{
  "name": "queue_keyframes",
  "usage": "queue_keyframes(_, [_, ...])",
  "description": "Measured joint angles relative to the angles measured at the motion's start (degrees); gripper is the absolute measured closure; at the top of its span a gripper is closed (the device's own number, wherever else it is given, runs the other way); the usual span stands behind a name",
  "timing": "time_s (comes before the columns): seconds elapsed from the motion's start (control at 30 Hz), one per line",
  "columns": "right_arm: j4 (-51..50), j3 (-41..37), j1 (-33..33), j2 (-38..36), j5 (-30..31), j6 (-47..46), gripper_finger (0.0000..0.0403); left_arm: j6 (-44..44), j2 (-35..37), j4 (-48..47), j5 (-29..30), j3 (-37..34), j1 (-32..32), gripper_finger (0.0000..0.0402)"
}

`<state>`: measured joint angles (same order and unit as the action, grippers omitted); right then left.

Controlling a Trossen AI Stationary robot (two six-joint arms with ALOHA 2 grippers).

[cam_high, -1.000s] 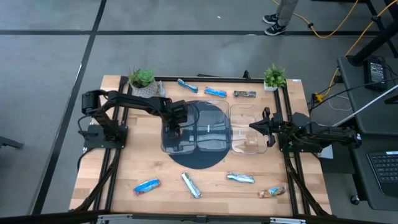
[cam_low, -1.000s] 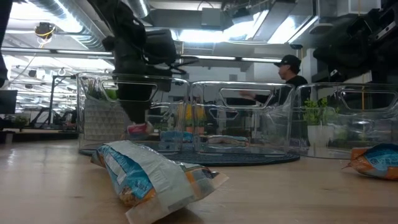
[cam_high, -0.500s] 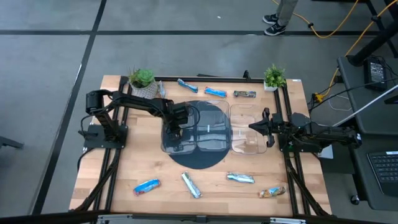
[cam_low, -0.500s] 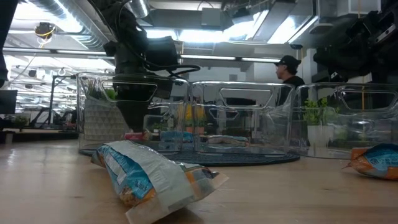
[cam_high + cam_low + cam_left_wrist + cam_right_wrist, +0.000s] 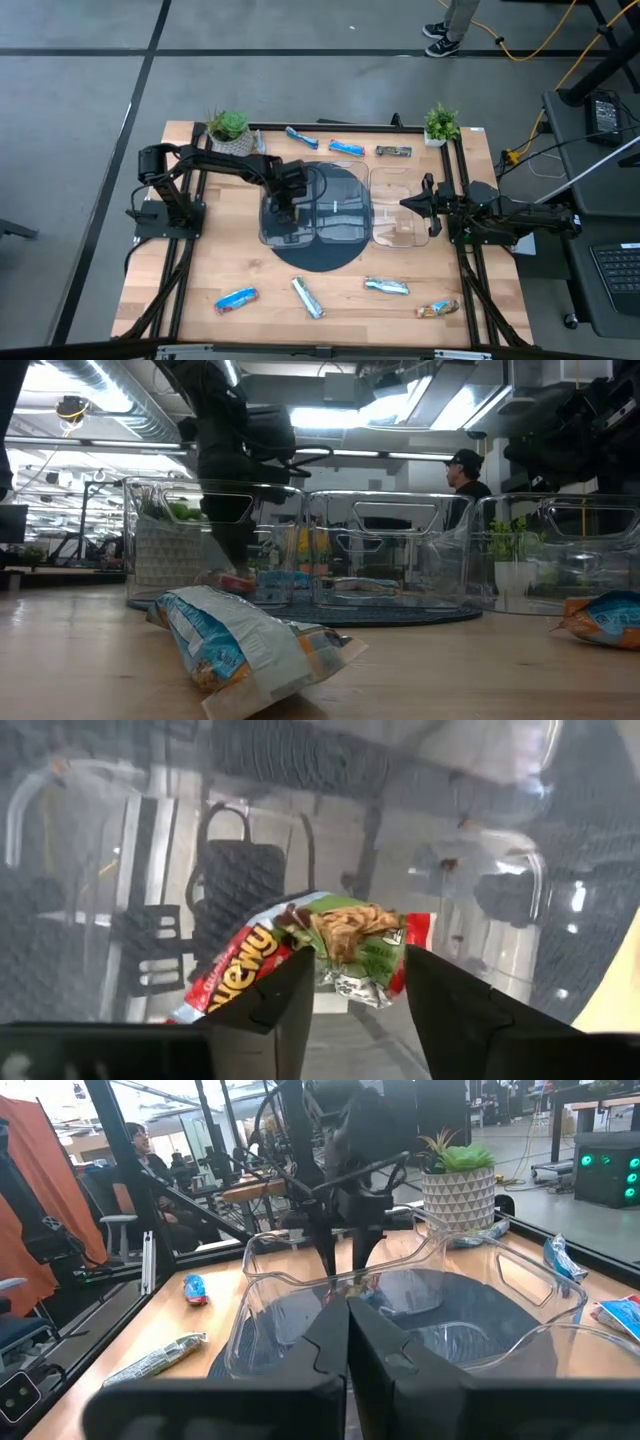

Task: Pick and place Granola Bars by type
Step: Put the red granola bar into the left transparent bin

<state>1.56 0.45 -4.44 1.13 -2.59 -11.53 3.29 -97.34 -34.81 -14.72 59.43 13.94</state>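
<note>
A red-and-green wrapped granola bar (image 5: 320,952) lies on the floor of the left clear tray (image 5: 272,232); in the low view it shows as a red patch (image 5: 232,581). My left gripper (image 5: 355,968) hangs over it inside that tray (image 5: 150,540), pointing steeply down, open, one finger on each side of the bar. Four more bars lie along the far edge (image 5: 346,148) and several along the near edge (image 5: 307,297). My right gripper (image 5: 430,205) waits shut at the right tray's (image 5: 398,240) right side.
Three clear trays stand side by side on a dark round mat (image 5: 322,262); the middle one (image 5: 340,232) is empty. Potted plants stand at the far left (image 5: 228,128) and far right (image 5: 440,124). A blue-and-orange bar (image 5: 240,645) lies close to the low camera. A person (image 5: 468,475) sits beyond the table.
My left gripper has opened and let go of the red-and-green bar, which has dropped from between the fingertips onto the left tray's floor. The gripper has shifted slightly toward the table's right while staying inside the tray.
</note>
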Motion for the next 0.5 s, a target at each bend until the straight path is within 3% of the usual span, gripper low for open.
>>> queue_keyframes(0.2, [0.0,0.0,0.0,0.0,0.0,0.0,0.0395,-0.1,0.0,-2.8,0.7,1.6,0.0,0.0242])
queue_keyframes(0.5, [0.0,0.0,0.0,0.0,0.0,0.0,0.0395,-2.1,0.0,-10.6,0.7,7.9,0.0,0.0262])
